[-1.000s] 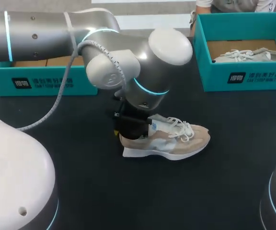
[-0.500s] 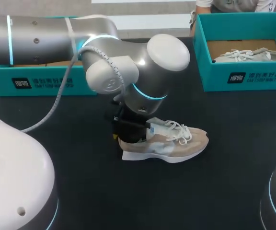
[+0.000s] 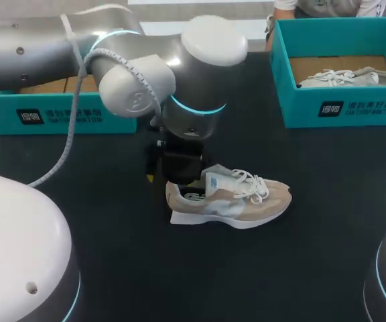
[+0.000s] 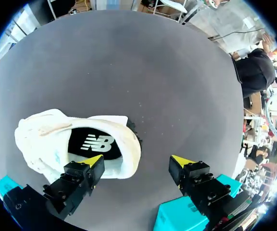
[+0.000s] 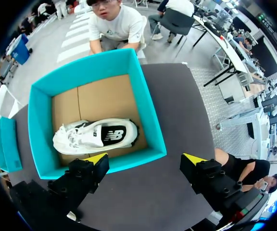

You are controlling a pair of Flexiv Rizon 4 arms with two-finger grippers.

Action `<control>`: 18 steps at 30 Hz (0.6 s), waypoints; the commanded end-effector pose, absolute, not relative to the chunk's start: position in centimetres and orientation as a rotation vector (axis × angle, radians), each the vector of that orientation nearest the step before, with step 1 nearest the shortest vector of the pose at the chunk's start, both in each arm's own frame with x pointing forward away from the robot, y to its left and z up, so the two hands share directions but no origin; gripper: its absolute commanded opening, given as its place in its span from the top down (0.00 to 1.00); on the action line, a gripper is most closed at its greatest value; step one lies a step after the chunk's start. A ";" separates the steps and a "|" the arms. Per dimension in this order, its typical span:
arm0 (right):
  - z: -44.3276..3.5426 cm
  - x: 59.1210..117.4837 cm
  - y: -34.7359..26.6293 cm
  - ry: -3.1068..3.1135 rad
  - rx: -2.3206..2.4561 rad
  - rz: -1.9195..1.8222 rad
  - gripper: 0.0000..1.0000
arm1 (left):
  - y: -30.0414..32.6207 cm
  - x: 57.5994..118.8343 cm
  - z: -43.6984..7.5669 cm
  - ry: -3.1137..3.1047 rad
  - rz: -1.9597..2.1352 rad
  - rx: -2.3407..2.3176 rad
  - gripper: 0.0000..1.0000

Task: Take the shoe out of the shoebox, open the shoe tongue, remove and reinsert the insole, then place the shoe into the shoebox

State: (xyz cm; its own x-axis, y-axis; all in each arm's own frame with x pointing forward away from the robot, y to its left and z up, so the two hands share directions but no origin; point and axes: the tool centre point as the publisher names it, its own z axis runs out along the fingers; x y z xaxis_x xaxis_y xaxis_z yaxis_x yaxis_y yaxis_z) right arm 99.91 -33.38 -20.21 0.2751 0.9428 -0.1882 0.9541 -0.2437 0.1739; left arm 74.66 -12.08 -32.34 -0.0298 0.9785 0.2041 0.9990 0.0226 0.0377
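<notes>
A beige shoe (image 3: 230,201) with white laces lies on its sole on the dark table, toe to the right. My left gripper (image 3: 179,180) hangs just over its heel, coming in from the left. In the left wrist view this gripper (image 4: 137,162) stands open above the shoe (image 4: 47,139); one finger is over the shoe's mouth, where the black insole (image 4: 93,144) shows, and the other is over bare table. My right gripper (image 5: 145,159) is open, high above a teal shoebox (image 5: 148,125) holding a white shoe (image 5: 95,134).
A second teal shoebox (image 3: 59,114) stands at the back left behind my left arm. The box with the white shoe (image 3: 340,107) is at the back right. Dark table lies bare in front of the beige shoe.
My left gripper has opened and let go of the beige shoe's heel, then drawn up and a little left. The shoe has settled flat on the table.
</notes>
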 end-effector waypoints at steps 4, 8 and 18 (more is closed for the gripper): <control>-20.2 99.9 -33.4 1.751 2.293 -0.064 0.00 | -8.6 75.6 -27.8 -2.557 0.229 -1.973 0.00; -20.2 99.9 -33.4 1.751 2.293 -0.064 0.00 | -7.6 75.8 -27.4 -2.679 0.501 -1.802 0.00; -20.2 99.9 -33.4 1.751 2.293 -0.064 0.00 | -7.6 75.8 -27.4 -2.679 0.501 -1.802 0.00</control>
State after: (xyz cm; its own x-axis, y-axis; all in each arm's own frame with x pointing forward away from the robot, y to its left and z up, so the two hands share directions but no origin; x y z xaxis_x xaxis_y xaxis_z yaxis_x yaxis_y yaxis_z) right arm 99.91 -33.38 -20.21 0.2750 0.9428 -0.1882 0.9542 -0.2436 0.1739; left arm 75.81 -8.41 -27.11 -0.3693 0.9268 -0.0683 0.9190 0.3533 -0.1753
